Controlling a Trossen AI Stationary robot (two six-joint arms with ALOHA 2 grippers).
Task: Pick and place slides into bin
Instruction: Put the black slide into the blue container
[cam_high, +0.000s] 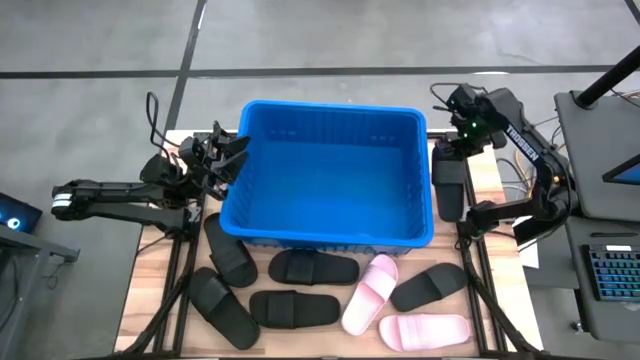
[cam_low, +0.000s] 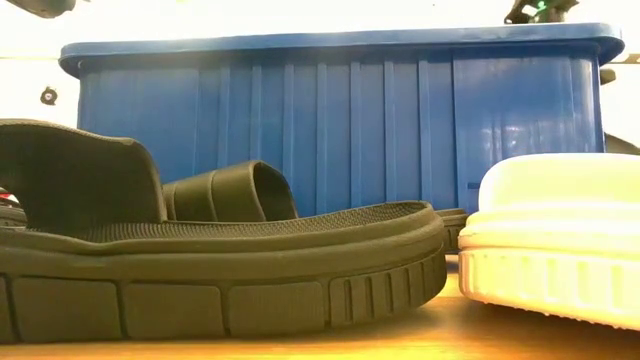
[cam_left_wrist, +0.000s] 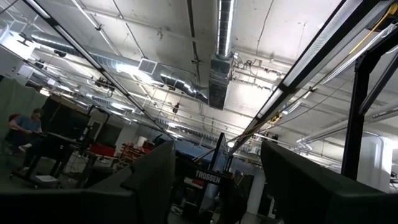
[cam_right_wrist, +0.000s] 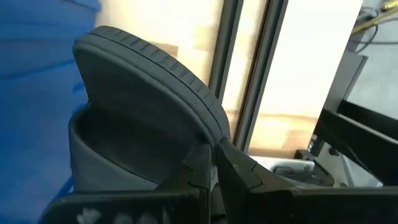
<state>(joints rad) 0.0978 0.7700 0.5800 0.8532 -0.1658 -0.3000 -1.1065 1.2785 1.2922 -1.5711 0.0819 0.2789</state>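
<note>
**First:** Right gripper (cam_right_wrist: 214, 163) is seen pinched shut on the edge of a black slide (cam_right_wrist: 143, 106), which hangs from it just outside the bin's (cam_high: 330, 112) right wall, above the table's right margin. In the high view the held slide (cam_high: 448, 186) is shown dark and upright between the bin rim and the arm.

**Second:** So the carrying step is judged to be in hand, not the release?

**First:** Yes. The bin floor is seen bare and blue, and the shoe has not yet been brought over the rim. A lift and a sideways shift toward the bin's middle would be called for next, and only then a release.

**Second:** And the left gripper (cam_high: 222, 152)?

**First:** It is held at the bin's left rim with its fingers (cam_left_wrist: 149, 180) spread apart and nothing between them; its camera is pointed up at the ceiling.

**Second:** What room is left for moving?

**First:** The rolled rim is the edge to be cleared; the hanging sole could be caught on it if the lift is too low. Little space is left between the bin wall and the frame rail on the right. In front of the bin, five black slides (cam_high: 313, 268) and two pink ones (cam_high: 369, 294) are laid near one another, some touching, well apart from both arms.
</note>
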